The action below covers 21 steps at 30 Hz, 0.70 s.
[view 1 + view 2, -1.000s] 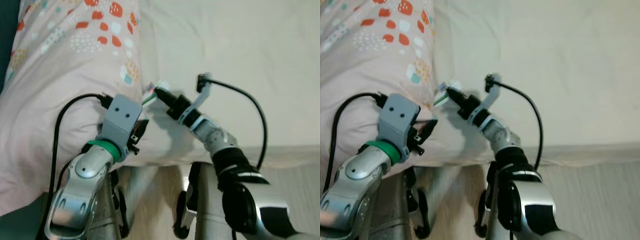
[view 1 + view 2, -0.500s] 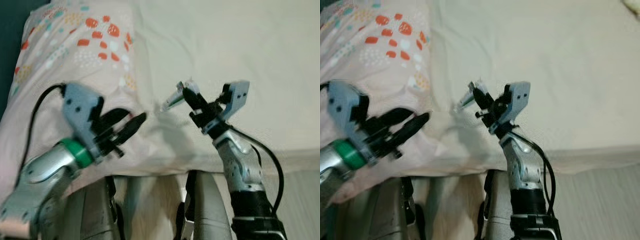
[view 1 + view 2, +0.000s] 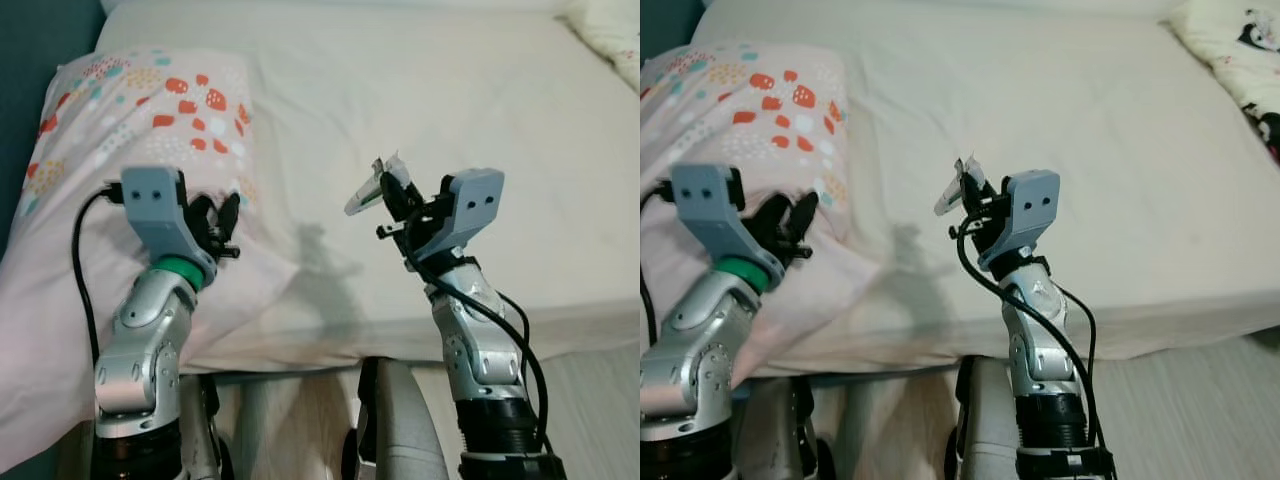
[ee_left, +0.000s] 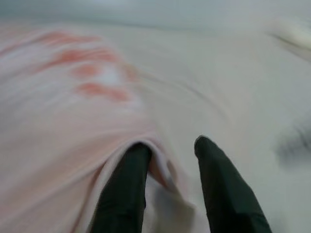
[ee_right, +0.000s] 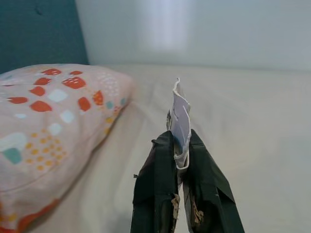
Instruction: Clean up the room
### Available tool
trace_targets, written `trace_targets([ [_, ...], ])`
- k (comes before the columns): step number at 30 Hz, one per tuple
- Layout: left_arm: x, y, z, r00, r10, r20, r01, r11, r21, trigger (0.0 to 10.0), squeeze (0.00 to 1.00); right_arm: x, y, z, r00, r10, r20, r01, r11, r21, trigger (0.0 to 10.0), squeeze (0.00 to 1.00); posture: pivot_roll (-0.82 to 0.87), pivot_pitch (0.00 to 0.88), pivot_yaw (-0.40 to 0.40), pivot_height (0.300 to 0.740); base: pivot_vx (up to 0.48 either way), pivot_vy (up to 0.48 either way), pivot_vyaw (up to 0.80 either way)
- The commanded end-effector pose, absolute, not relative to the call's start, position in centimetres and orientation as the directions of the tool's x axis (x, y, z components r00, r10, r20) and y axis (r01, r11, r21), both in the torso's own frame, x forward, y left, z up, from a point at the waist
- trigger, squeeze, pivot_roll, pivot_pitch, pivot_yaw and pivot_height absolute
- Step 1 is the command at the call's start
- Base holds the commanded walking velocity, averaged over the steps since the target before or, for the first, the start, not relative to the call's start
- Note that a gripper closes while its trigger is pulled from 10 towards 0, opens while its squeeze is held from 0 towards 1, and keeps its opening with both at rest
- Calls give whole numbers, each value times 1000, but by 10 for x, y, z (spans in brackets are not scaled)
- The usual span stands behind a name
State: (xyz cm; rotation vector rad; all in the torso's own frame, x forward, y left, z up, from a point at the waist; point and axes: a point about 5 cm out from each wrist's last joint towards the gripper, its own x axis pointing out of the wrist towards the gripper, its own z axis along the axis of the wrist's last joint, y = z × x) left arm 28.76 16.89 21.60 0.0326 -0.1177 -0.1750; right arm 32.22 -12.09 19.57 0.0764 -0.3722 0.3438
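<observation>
A small crumpled white wrapper with a green mark is pinched in my right gripper, which is shut on it and raised above the cream bed sheet. In the right wrist view the wrapper sticks up from between the closed fingers. My left gripper is held over the near edge of a pink pillow with red, orange and teal spots. Its two black fingers stand open, with pillow fabric behind them.
The bed's near edge runs across in front of me, with pale wood floor below it. A second pillow with black print lies at the far right. A dark teal headboard stands behind the spotted pillow.
The camera view has pulled back and up. My right gripper has lifted the wrapper away from beside the pillow. My left gripper has drawn back and now points forward over the pillow.
</observation>
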Motion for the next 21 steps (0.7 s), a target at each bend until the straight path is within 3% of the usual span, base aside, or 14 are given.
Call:
trace_targets([
  [1,275,169,218,945,-308,109,288,943,164,10000,0,322,-128,188,889,296,349,-316,949,2,10000,0,-30,42,-28,560,0,0,0],
  [5,250,189,197,894,-443,-61,443,857,263,10000,0,322,-130,185,896,286,339,-307,952,10,10000,0,-11,45,-17,560,0,0,0],
  [7,250,189,197,894,-443,-61,443,857,263,10000,0,322,-130,185,896,286,339,-307,952,10,10000,0,-11,45,-17,560,0,0,0],
  [9,223,203,176,845,-497,-200,535,790,298,10000,0,323,-128,183,899,279,336,-302,953,15,10000,0,1,52,-8,560,0,0,0],
  [12,214,212,172,837,-497,-227,545,789,284,10000,0,322,-126,181,902,275,334,-298,954,19,10000,0,7,59,-10,560,0,0,0],
  [18,219,222,189,887,-442,-134,460,866,193,10000,0,321,-125,177,904,281,322,-303,953,19,10000,0,16,66,-19,560,0,0,0],
  [20,230,218,209,909,-416,9,414,908,59,10000,0,323,-125,179,902,283,326,-303,953,12,10000,0,16,68,-19,560,0,0,0],
  [21,230,218,209,909,-416,9,414,908,59,10000,0,323,-125,179,902,283,326,-303,953,12,10000,0,16,68,-19,560,0,0,0],
])
